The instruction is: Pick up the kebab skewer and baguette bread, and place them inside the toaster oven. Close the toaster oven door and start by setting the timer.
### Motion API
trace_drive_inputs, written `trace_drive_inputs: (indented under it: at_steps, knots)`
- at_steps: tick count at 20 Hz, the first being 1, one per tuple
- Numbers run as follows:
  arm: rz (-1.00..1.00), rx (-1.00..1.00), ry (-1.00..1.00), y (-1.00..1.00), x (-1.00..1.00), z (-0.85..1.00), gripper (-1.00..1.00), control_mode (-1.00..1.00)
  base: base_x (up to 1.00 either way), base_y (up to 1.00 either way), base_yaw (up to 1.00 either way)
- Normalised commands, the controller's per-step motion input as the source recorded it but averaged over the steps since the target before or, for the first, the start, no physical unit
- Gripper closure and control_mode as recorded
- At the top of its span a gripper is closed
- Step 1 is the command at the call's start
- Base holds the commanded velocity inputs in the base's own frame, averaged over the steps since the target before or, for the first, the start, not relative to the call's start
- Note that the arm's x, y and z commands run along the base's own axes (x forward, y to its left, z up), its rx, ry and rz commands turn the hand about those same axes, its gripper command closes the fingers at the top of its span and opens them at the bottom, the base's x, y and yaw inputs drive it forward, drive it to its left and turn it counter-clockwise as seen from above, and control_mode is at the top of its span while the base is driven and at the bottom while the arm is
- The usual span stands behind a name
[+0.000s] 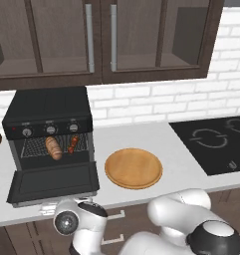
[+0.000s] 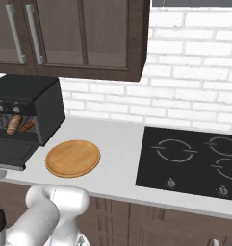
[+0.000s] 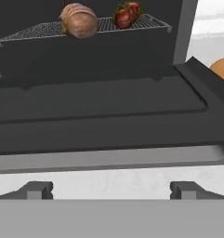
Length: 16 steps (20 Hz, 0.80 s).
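Resting side by side on the wire rack (image 3: 43,30) inside the boxy black toaster oven (image 1: 47,107), the crusty golden baguette bread (image 1: 54,148) and chunky red kebab skewer (image 1: 73,144) face the flat, dropped-open toaster oven door (image 1: 54,183). The gripper (image 3: 111,189), jaws spread wide and empty, hovers at the door's front edge above the pale worktop (image 1: 141,134), beside a round wooden plate (image 1: 133,168).

One oven (image 1: 49,107) counted, with one door (image 1: 54,183) dropped open. Three knobs (image 1: 51,129) counted on front panel. One rack (image 3: 48,29) seen inside. One baguette (image 1: 54,148) and one skewer (image 1: 73,143) counted on rack. One wooden plate (image 1: 133,168) counted on counter (image 1: 156,137). One cooktop (image 2: 192,161) counted; three burner rings seen on it, two small dials along front edge. Two cabinet handles (image 1: 89,37) counted above.
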Motion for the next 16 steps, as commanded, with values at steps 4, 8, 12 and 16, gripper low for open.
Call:
trace_drive_inputs:
  at_steps: [4, 8, 12, 16]
  knots:
    - [0.0, 0.0, 0.06, -0.02, 0.2, -0.26, -1.0, -1.0, 0.0, 0.0, 0.0]
    - [0.0, 0.0, 0.01, 0.0, 0.25, -0.39, -1.0, -1.0, 0.0, 0.0, 0.0]
    - [0.0, 0.0, 0.0, 0.0, 0.31, -0.37, -1.0, -1.0, 0.0, 0.0, 0.0]
    - [0.0, 0.0, 0.0, 0.0, 0.37, -0.33, -1.0, -1.0, 0.0, 0.0, 0.0]
